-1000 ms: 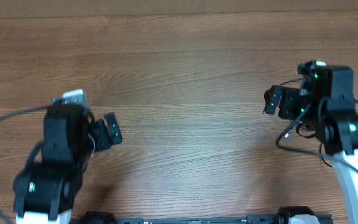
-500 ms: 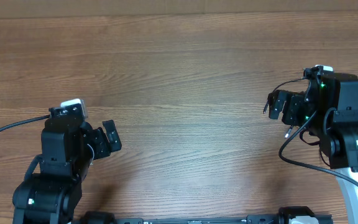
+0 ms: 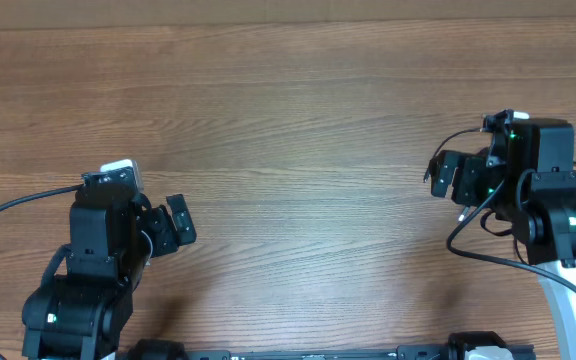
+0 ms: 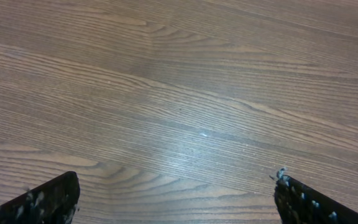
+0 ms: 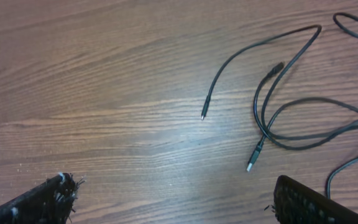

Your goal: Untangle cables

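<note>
The cables [image 5: 272,118] are several thin black cords lying loosely crossed on the wood table at the right of the right wrist view. Their plug ends [image 5: 252,163] point toward the middle, one of them silver-tipped. In the overhead view they are mostly hidden under the right arm; one thin cord end [image 3: 465,211] shows beside it. My right gripper [image 5: 173,202] is open and empty above the left part of the cables; it also shows in the overhead view [image 3: 446,175]. My left gripper [image 4: 176,199] is open and empty over bare wood, far from the cables, at lower left in the overhead view [image 3: 173,225].
The wood table [image 3: 298,120] fills the view. Thicker black cables [image 3: 18,200] run off both arms, one from the left arm to the left edge. The arm bases sit at the front edge.
The left arm has drawn back a little toward the front edge. The right arm has shifted slightly toward the front edge. Both grippers have stayed open.
</note>
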`<action>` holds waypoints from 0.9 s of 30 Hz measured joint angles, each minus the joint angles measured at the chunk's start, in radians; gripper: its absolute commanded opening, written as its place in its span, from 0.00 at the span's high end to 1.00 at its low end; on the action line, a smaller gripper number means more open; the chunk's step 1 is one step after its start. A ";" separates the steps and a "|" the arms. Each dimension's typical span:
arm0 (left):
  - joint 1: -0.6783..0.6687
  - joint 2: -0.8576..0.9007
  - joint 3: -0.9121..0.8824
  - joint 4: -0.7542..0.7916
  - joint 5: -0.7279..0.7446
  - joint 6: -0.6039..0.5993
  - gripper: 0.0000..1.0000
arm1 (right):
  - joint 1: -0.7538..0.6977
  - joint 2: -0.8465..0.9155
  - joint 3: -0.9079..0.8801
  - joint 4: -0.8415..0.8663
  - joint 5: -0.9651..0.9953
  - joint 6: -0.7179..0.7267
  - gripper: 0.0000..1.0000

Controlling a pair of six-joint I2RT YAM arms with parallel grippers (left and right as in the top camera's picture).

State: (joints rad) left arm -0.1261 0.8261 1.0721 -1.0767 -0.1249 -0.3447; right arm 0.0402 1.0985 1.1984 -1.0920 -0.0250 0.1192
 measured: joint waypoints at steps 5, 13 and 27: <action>0.000 0.000 0.000 0.000 0.000 0.000 0.00 | 0.000 -0.033 -0.011 0.121 0.010 -0.002 0.00; 0.000 0.000 -0.001 0.000 0.000 0.000 0.00 | 0.000 -0.270 -0.174 0.383 0.019 -0.051 0.00; 0.000 0.000 -0.004 0.000 0.000 0.000 0.00 | 0.000 -0.788 -0.684 0.846 0.026 -0.082 0.00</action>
State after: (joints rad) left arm -0.1261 0.8261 1.0679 -1.0767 -0.1249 -0.3447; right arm 0.0399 0.3103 0.5140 -0.2459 0.0010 0.0368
